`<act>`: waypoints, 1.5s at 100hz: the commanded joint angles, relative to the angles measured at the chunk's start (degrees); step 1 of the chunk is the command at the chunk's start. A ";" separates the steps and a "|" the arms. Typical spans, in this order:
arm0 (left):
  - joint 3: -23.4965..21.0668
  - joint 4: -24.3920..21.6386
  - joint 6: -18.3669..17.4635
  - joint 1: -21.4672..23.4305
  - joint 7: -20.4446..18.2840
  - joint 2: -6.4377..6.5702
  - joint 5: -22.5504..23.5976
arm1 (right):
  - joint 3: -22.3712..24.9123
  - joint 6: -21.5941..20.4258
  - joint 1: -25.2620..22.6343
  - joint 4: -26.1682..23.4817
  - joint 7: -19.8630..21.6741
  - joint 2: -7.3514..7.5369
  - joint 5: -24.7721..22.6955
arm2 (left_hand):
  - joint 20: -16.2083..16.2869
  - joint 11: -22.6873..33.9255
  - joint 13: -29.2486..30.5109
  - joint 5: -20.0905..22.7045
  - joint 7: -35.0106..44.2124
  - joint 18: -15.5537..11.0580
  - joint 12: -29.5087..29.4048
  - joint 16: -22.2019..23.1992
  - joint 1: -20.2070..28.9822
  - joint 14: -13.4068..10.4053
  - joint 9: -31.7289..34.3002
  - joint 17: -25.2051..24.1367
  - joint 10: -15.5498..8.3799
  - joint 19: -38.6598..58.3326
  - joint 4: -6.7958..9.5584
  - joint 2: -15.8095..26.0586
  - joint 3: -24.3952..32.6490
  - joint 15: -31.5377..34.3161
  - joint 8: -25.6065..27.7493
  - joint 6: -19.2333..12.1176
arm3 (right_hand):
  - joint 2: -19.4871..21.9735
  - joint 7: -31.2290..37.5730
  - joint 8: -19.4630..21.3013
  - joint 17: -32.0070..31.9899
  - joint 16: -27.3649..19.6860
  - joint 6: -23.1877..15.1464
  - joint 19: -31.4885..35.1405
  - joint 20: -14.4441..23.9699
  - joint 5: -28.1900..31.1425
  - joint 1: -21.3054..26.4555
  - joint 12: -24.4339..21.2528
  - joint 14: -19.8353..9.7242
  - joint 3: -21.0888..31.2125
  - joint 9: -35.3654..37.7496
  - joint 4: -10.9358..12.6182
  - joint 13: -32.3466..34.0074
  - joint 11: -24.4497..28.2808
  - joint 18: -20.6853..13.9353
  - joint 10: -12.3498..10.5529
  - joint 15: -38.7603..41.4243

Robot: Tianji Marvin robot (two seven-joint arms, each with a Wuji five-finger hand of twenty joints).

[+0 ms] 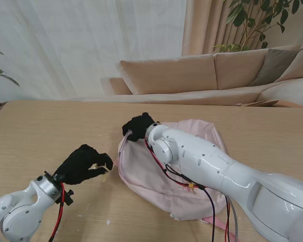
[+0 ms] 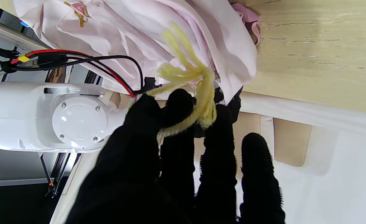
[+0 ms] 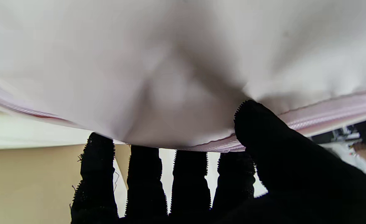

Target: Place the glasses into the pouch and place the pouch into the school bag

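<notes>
My right hand (image 1: 139, 126) is clamped on the school bag (image 1: 156, 176) at its zip edge on the side farther from me. In the right wrist view the thumb presses the pink fabric from one side and the 4 fingers (image 3: 145, 174) sit on the other, so that's a pinch on the flap, probably holding the mouth open.

My left hand (image 1: 83, 164) is above the table (image 1: 50, 126) to the left of the bag, just beside its edge. It's closed around something small and pale. In the left wrist view that reads as a yellow yarn cord (image 2: 198, 90) looped over the fingers, likely the tassel on the school bag's zip pull. I can't see the pouch. I can't see the glasses in any view either, so I can't tell if they're in the pouch yet.

Risks from here, my read:
- Fabric is thin and slack. If the right pinch slips, the opening collapses before the left hand gets there.
- The right forearm and its cables (image 1: 169, 169) lie across the bag. The route to the opening is tight, so the 2 arms could clash.
- The cord could catch on my glove when I let go.
</notes>
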 commanded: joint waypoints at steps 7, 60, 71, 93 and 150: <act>0.09 0.54 0.54 0.41 -0.62 -0.22 0.72 | 2.25 2.44 -0.76 -1.23 2.13 0.33 3.70 | 0.77 0.40 -0.74 2.97 3.58 0.57 0.86 0.05 2.52 0.30 0.79 -0.72 0.38 0.60 1.65 4.31 2.01 0.25 2.00 -3.37 | 3.58 5.48 3.58 5.56 5.63 7.84 7.08 0.66 1.58 2.66 7.59 0.30 1.95 5.66 1.25 8.78 12.11 0.28 6.95 9.93; 2.46 1.54 1.93 -0.32 -1.25 -0.05 0.39 | 13.32 16.48 -4.68 -6.69 1.39 1.45 12.44 | 0.76 0.03 -0.89 3.13 3.61 0.53 0.79 -0.07 2.52 0.35 0.77 -0.78 0.36 0.53 1.66 4.20 2.00 -0.04 2.00 -3.35 | 1.77 9.80 4.04 14.39 9.19 17.22 18.02 2.32 2.57 4.39 10.96 4.57 5.01 14.10 0.65 18.60 20.05 3.66 10.82 21.36; 2.75 1.04 1.42 0.26 -2.08 0.10 0.14 | 14.14 19.69 -4.52 -7.20 1.24 1.52 12.29 | 0.77 -0.03 -0.92 3.10 3.61 0.50 0.77 -0.10 2.52 0.32 0.76 -0.82 0.35 0.51 1.66 4.19 2.03 -0.08 1.98 -3.33 | 1.75 9.89 4.10 14.45 9.15 17.51 18.35 2.31 2.59 4.49 11.03 4.68 5.03 14.13 0.57 18.64 20.10 3.77 11.01 21.51; 2.24 -1.55 -1.66 2.84 -4.17 0.53 -0.13 | 14.73 24.29 -3.49 -6.61 1.21 1.32 12.05 | 0.82 -0.21 -0.55 3.13 3.55 0.49 0.64 -0.24 2.41 0.20 0.97 -0.58 0.16 0.62 1.62 4.11 2.12 -0.15 1.87 -3.42 | 1.87 9.95 4.21 14.44 9.12 17.73 18.82 2.31 2.46 4.70 11.16 4.88 4.85 14.05 0.44 18.68 20.18 3.86 11.06 21.78; 1.87 -0.38 -0.99 1.08 -2.67 0.23 0.15 | 11.75 19.04 -4.11 -11.47 8.25 6.32 3.72 | 0.73 -0.37 -0.63 3.15 3.59 0.54 0.57 -0.34 2.38 0.31 1.03 -0.58 0.26 0.51 1.59 4.11 2.25 -0.24 1.79 -3.39 | -2.63 -23.08 -8.61 0.69 0.27 1.84 4.68 -0.93 -18.86 -0.44 -4.63 2.36 9.34 -18.46 7.19 -4.46 -2.95 -0.09 5.57 -2.91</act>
